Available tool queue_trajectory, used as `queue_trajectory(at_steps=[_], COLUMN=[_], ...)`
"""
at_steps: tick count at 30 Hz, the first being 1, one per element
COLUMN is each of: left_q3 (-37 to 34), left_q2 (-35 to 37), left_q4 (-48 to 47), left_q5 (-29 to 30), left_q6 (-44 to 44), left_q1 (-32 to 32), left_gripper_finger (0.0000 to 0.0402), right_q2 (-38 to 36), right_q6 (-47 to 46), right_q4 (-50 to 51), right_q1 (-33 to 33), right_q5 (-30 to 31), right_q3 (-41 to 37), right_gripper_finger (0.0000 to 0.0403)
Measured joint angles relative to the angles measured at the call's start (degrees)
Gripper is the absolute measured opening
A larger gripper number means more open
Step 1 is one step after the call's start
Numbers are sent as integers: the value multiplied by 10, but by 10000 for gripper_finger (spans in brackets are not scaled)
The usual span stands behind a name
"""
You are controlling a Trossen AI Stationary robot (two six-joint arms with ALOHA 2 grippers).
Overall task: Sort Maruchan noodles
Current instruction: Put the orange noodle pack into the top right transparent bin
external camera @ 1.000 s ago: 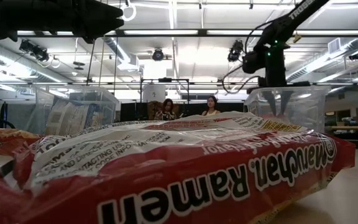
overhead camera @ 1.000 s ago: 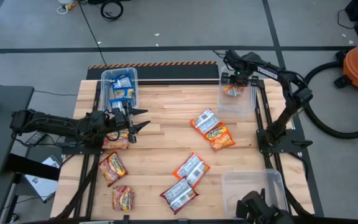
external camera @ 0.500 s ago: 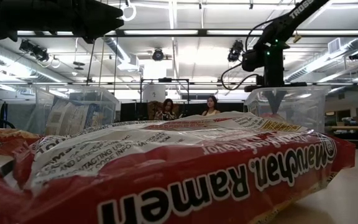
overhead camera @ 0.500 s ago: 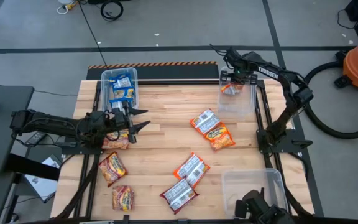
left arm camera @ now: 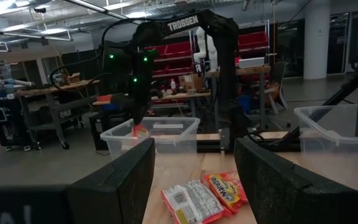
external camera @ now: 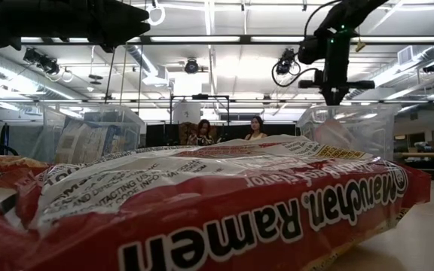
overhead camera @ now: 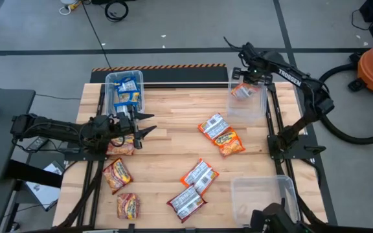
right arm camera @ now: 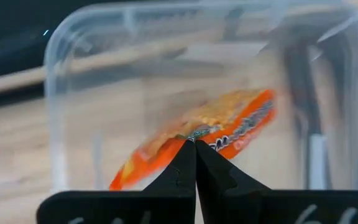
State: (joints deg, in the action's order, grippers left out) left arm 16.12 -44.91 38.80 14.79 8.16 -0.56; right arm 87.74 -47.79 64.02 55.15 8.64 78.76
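"Maruchan Ramen" on packet [external camera: 202, 203] ("TROSSEN" on arm [left arm camera: 185, 25]).

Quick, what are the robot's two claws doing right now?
Left gripper: open, holding nothing, above the table.
Right gripper: shut on an orange noodle packet, above the clear bin.

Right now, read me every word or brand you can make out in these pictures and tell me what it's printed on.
"Maruchan Ramen": upside down on the red packet nearest the low camera.
"TROSSEN": on the right arm, seen from the left wrist.
Small print on that red packet's white panel, and labels on the other packets: mostly too small to read, though "CONTACTING" shows on the panel and "Maruchan" on an orange packet.
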Motion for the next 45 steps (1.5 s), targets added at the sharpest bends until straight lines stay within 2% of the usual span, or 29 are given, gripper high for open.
queue_trajectory(at_steps=[7,14,29,35,42,45], left_q3=[0,0,0,0,0,0], left_q2=[0,0,0,0,0,0], left_q4=[-5,-10,-10,-10,-9,-9], left_q5=[0,0,0,0,0,0], left_q6=[0,0,0,0,0,0], left_q1=[0,0,0,0,0,0], left_gripper_finger=[228,228,228,228,228,228], right_q2=[45,57,57,57,57,56], right_q6=[-3,-7,1,28,35,50], right_q4=[-66,-60,-58,-70,-68,-71], right_q1=[14,26,31,31,29,22], right_q5=[22,51,117,106,73,71], right_q3=[-18,-18,-17,-17,-17,-13], right_gripper_finger=[2,15,97,77,10,12])
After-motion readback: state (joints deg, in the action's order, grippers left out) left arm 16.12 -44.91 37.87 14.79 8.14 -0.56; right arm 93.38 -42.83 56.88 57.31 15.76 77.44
